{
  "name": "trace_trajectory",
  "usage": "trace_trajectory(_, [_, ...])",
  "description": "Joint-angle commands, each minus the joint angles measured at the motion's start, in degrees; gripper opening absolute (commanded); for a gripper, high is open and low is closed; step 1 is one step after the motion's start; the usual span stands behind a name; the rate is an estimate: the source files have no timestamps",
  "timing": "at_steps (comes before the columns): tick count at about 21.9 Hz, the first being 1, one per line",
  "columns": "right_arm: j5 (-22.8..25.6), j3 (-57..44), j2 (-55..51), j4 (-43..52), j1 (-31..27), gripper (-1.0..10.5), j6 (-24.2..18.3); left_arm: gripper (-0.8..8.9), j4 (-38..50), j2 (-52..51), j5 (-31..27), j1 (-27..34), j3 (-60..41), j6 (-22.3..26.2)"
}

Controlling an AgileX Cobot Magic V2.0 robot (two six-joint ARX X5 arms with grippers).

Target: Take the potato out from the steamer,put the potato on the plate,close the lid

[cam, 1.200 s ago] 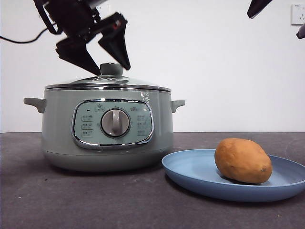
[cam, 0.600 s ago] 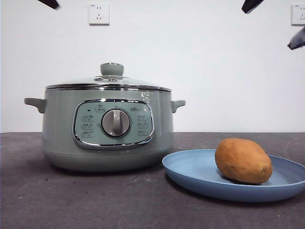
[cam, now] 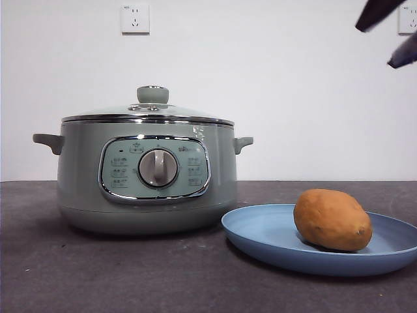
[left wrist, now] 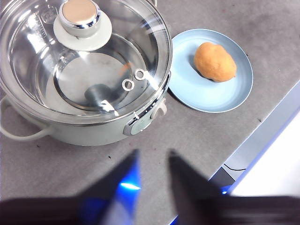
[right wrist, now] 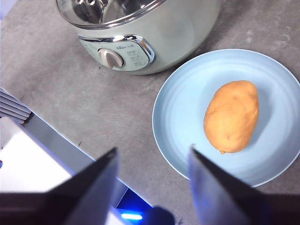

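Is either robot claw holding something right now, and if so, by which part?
Nothing is held. The left gripper and right gripper are both open and empty.

The front view sits low, level with the surface (cam: 130, 274), close to the steamer (cam: 146, 173) and plate (cam: 260, 235). Both wrist views look down from high above — left over the lid (left wrist: 84, 61), right over the potato (right wrist: 231, 116) — sharing steamer and plate.

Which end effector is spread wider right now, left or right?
The right end effector, above the plate; the left end effector shows a narrower gap.
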Motion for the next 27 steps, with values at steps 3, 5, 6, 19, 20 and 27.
trace_trajectory(3, [0.4, 0.2, 0.0, 0.2, 0.1, 0.0, 0.3, -0.08, 0.3, 0.0, -0.3, -0.2, 0.0, -0.3])
trace_trajectory(5, [0.3, 0.2, 0.0, 0.2, 0.1, 0.0, 0.3, -0.03, 0.3, 0.0, -0.3, -0.2, 0.0, -0.3])
trace_trajectory(6, [0.3, 0.2, 0.0, 0.2, 0.1, 0.0, 0.3, -0.03, 0.3, 0.0, -0.3, -0.2, 0.0, -0.3])
trace_trajectory(19, [0.3, 0.2, 0.0, 0.2, 0.1, 0.0, 0.3, -0.03, 11.0, -1.6, -2.0, 3.3, 0.0, 2.6])
trace_trajectory(20, [0.3, 0.2, 0.0, 0.2, 0.1, 0.0, 0.3, -0.03, 16.2, -2.6, -1.9, 5.4, 0.0, 3.0])
trace_trajectory(27, [0.3, 0.2, -0.1, 0.2, 0.1, 0.0, 0.3, -0.03, 50.4, -18.5, -0.2, 20.1, -15.3, 2.4])
